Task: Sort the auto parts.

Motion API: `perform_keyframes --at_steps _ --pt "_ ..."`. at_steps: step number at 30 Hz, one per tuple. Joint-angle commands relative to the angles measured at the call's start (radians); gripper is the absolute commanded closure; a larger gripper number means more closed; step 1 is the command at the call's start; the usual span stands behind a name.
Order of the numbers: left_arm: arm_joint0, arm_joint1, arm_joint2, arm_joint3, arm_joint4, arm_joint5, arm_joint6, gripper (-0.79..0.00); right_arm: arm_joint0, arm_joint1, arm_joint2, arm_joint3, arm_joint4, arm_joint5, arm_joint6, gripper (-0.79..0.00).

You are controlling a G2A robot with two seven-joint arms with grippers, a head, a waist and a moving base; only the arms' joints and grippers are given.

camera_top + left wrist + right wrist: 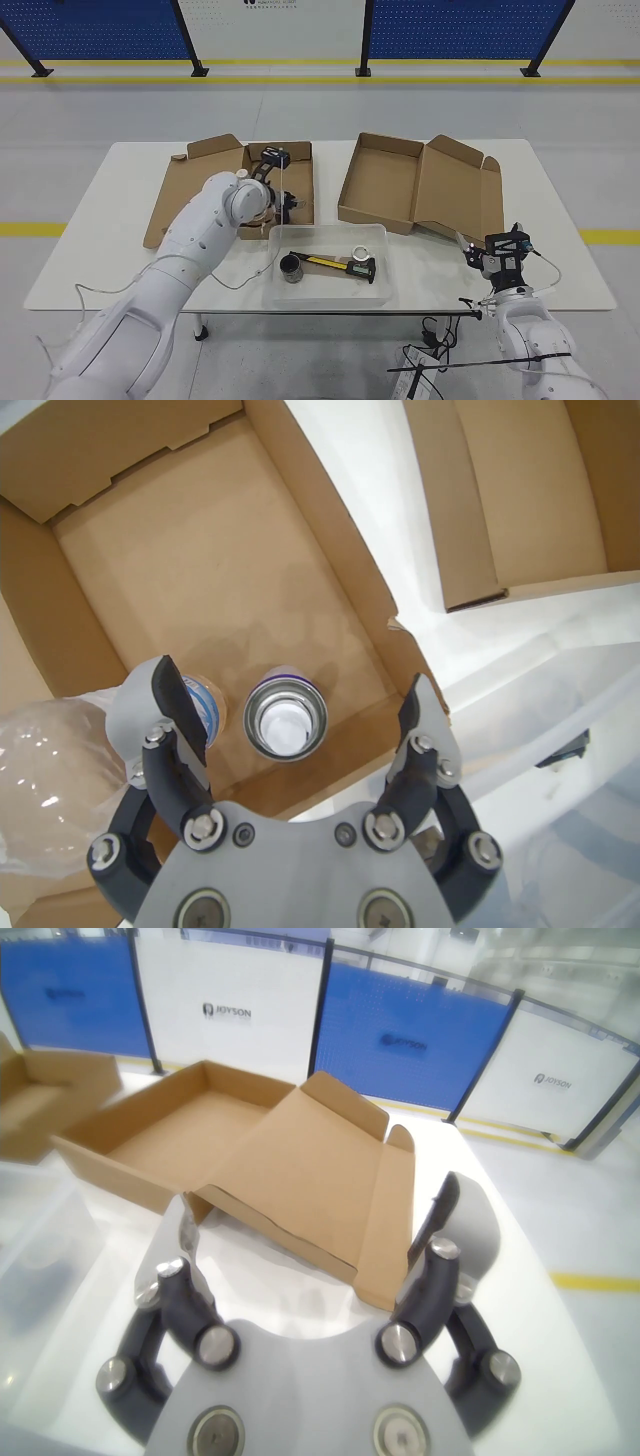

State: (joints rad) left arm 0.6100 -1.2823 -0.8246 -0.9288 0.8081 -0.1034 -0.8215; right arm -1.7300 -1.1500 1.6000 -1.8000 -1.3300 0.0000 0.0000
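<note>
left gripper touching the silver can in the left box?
Apart. Left wrist view: the left gripper is open, and bare floor of the box shows between the can and each finger.

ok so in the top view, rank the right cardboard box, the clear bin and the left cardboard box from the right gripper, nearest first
From the right gripper:
1. right cardboard box, its open lid flap just beyond the gripper
2. clear bin, front middle of the table
3. left cardboard box, across the table on the far side
</note>
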Motion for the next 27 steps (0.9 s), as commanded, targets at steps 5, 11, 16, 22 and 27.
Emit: perform_keyframes --at_steps 5,11,16,22,27 --pt "0.014 0.013 -0.036 -0.091 0.019 0.004 -0.023 -0.785 0.0 0.0 0.0 0.0 0.0 0.0 0.0 -0.785" --pt "0.052 0.038 -0.113 -0.243 0.009 0.014 -0.072 -0.785 0.0 0.0 0.0 0.0 0.0 0.0 0.0 -0.785" --pt "0.105 0.066 -0.198 -0.421 -0.002 0.009 -0.146 -0.785 0.0 0.0 0.0 0.0 0.0 0.0 0.0 -0.785" --pt "0.189 0.092 -0.253 -0.611 -0.04 -0.075 -0.281 -0.785 0.0 0.0 0.0 0.0 0.0 0.0 0.0 -0.785" --pt "0.244 0.106 -0.266 -0.693 -0.15 -0.156 -0.418 -0.785 0.0 0.0 0.0 0.0 0.0 0.0 0.0 -0.785"
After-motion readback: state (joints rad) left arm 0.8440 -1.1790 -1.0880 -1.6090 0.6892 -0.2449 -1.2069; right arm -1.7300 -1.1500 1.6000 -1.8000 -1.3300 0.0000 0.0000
